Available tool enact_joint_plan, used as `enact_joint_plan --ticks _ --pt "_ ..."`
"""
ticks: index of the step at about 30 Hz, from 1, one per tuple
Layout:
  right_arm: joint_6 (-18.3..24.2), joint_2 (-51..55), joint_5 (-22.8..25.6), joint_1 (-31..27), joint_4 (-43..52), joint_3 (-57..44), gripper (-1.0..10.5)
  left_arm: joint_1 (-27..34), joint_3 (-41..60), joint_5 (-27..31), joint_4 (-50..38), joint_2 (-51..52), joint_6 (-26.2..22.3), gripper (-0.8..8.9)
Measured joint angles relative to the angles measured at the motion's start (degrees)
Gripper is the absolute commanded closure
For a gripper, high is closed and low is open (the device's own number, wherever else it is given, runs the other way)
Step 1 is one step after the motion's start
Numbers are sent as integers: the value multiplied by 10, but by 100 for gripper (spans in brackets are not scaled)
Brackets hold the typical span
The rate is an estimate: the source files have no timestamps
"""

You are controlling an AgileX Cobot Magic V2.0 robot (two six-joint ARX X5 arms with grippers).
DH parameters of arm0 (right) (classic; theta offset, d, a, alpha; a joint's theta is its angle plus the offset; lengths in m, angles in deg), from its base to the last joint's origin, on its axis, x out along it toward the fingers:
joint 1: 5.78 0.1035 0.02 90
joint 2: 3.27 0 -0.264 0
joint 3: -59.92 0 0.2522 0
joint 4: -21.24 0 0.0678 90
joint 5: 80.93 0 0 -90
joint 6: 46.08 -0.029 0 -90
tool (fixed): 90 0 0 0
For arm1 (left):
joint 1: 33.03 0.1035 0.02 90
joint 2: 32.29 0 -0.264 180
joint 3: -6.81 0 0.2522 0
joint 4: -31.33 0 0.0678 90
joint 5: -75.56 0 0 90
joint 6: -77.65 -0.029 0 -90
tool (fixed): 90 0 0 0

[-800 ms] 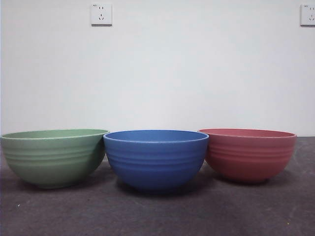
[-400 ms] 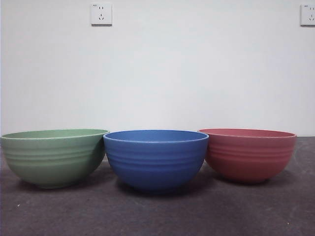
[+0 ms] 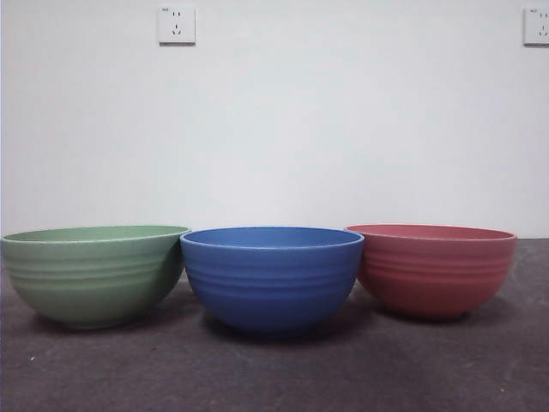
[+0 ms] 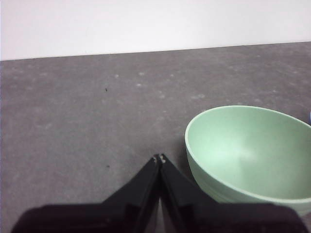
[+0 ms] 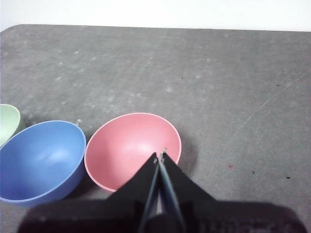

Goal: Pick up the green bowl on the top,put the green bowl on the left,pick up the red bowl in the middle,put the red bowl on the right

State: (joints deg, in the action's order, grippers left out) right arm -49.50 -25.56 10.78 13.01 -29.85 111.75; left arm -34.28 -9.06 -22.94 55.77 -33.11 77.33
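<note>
Looking across the dark grey table (image 3: 274, 378), I see three ribbed bowls in a row, none stacked: the green bowl (image 3: 93, 273) on the left, the blue bowl (image 3: 271, 276) in the middle with its rim just beside or touching its neighbours, and the red bowl (image 3: 431, 269) on the right. By that layout I judge both placements done, so what remains is to keep the arms clear. From my right wrist camera the right gripper (image 5: 160, 156) hangs above the red bowl's (image 5: 127, 145) near rim with its jaws pressed together and nothing between them; the blue bowl (image 5: 41, 158) sits beside it, and a sliver of the green bowl (image 5: 8, 121) shows at the edge. From my left wrist camera the left gripper (image 4: 159, 158) is likewise closed and empty, just beside the green bowl (image 4: 245, 145) over bare table (image 4: 87, 107). If I had to move, I would draw each arm straight up and away, since any sideways brush could nudge a rim and push the tightly packed bowls. Two wall sockets (image 3: 177, 24) sit high on the white wall.
</note>
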Motion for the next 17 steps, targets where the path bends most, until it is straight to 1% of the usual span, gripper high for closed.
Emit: enact_joint_plan --ticks 5,17 --pt "0 0 0 0 -5 0 963 0 2 0 17 5 14 817" --pt "0 0 0 0 -13 0 963 0 2 4 17 5 15 817"
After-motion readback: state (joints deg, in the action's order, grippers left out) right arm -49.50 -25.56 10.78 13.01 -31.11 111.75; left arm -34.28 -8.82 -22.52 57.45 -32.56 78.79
